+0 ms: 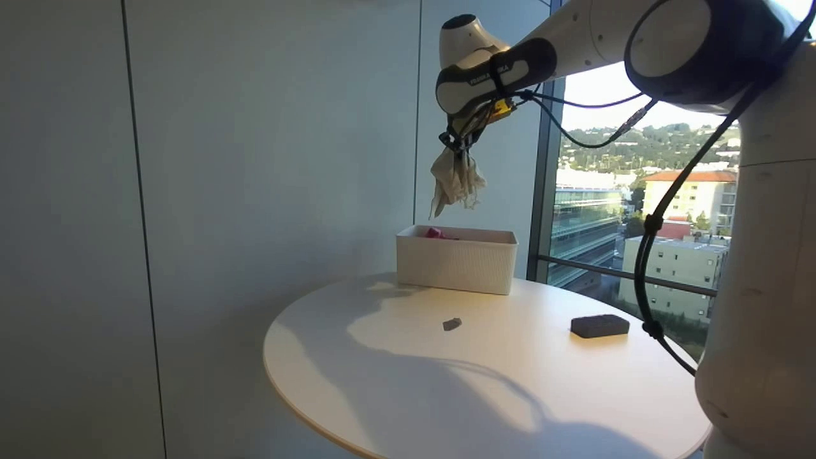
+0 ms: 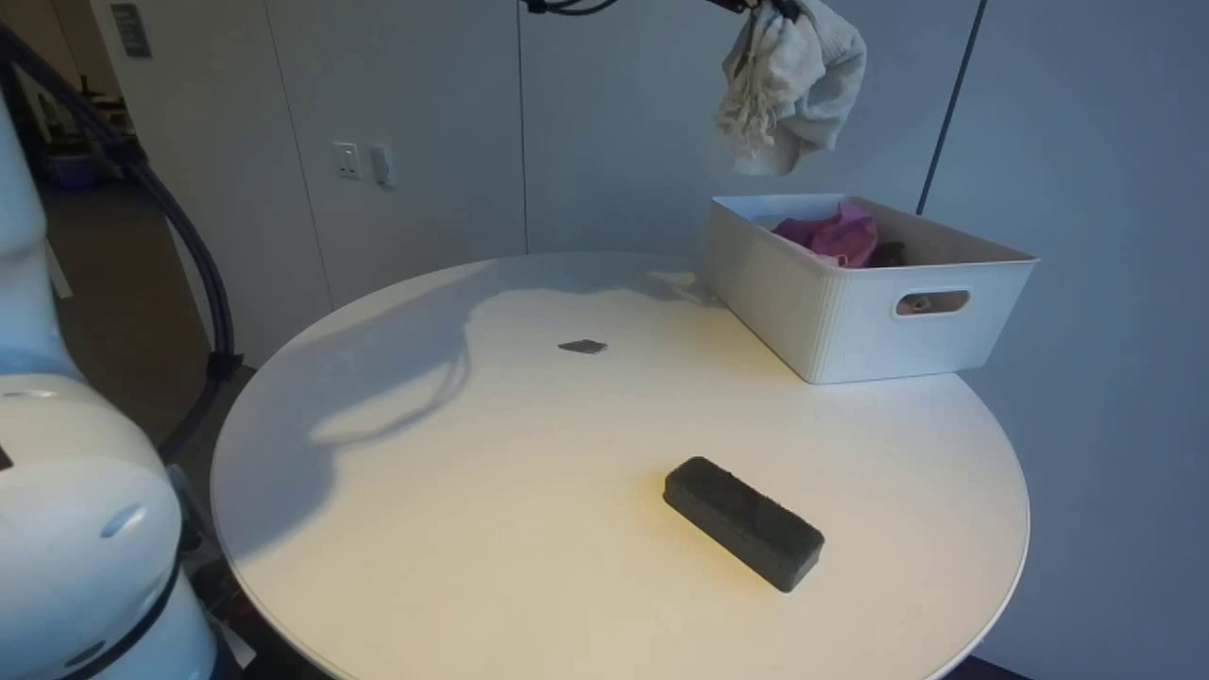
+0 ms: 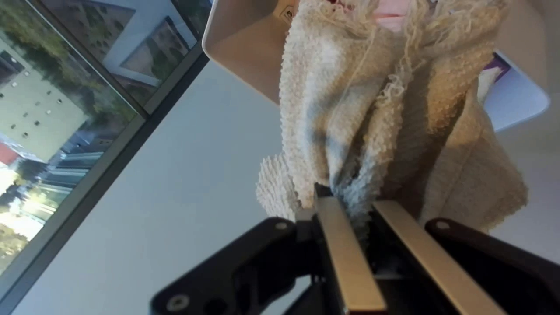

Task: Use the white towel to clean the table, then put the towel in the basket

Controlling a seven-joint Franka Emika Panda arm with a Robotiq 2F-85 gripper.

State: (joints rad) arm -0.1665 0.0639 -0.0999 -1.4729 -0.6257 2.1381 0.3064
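Clutching towel (image 3: 393, 118), fingers (image 3: 351, 258) clear wrist-view only

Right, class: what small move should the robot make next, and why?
Probably lower the white towel toward the ribbed white basket: the gripper is shut on the towel, which hangs above the basket in both exterior views, not yet inside.

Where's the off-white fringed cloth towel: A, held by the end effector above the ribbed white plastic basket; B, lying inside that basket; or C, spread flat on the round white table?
A: the end effector pinches the towel, and both exterior views show a gap between it and the basket below.
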